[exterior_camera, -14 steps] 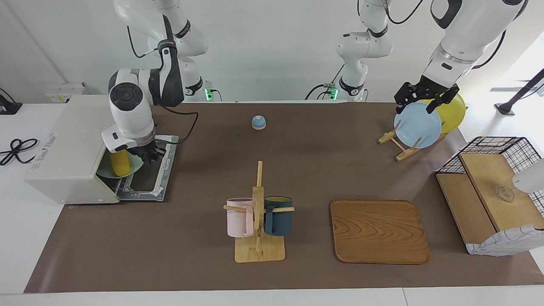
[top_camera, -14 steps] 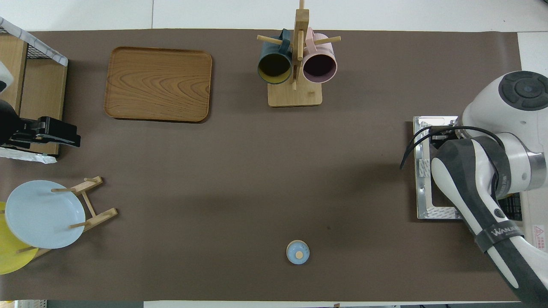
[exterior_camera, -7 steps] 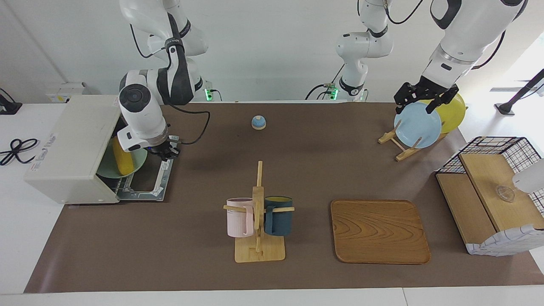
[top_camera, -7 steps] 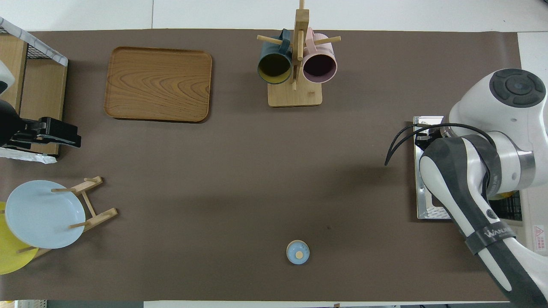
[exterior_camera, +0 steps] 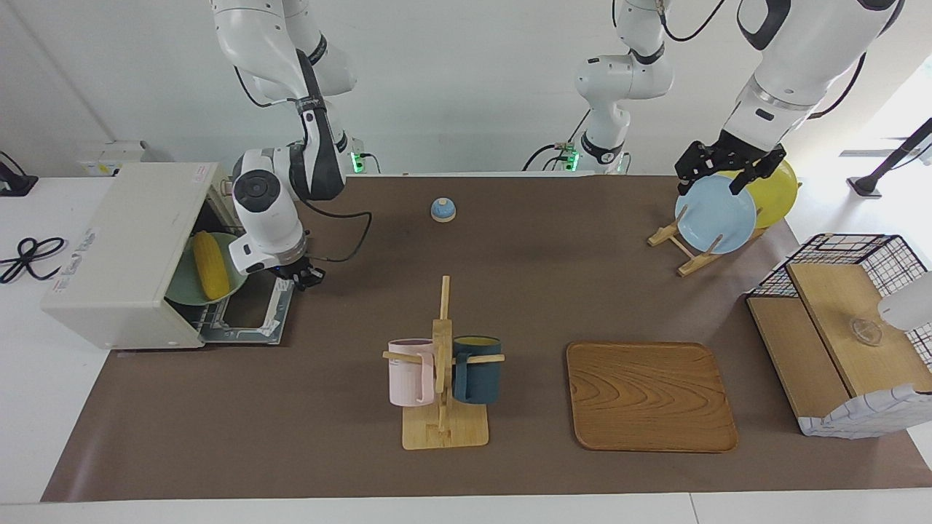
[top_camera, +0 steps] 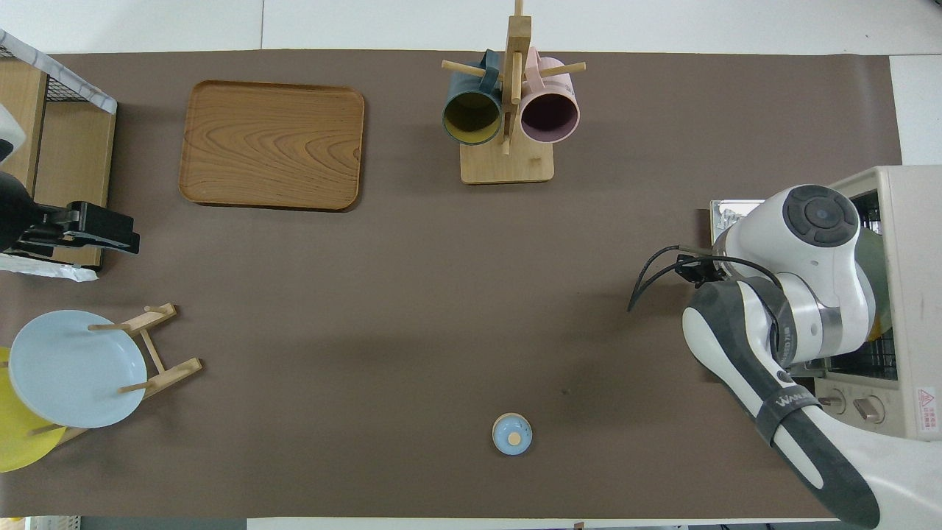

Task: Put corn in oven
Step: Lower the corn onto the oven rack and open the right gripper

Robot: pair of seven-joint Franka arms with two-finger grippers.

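The yellow corn [exterior_camera: 207, 266] lies on a green plate [exterior_camera: 183, 291] inside the cream-white oven [exterior_camera: 120, 251], at the right arm's end of the table. The oven's door [exterior_camera: 255, 314] is folded down flat on the mat. My right gripper [exterior_camera: 307, 277] hangs shut and holds nothing, just past the door's outer edge and clear of the corn. In the overhead view the right arm covers the corn, and the oven's top [top_camera: 909, 294] and a sliver of the plate show. My left gripper [exterior_camera: 721, 169] waits open beside the plate rack.
A mug rack [exterior_camera: 444, 378] with a pink and a dark blue mug stands mid-table, a wooden tray [exterior_camera: 648, 397] beside it. A small blue knob [exterior_camera: 443, 209] sits nearer the robots. Blue plate [exterior_camera: 715, 215] and yellow plate [exterior_camera: 778, 193] lean in a rack. A wire basket [exterior_camera: 844, 327] fills the left arm's end.
My right gripper has drawn back out of the oven mouth and across the open door, closing its fingers and leaving the corn on the green plate. The left arm has not moved.
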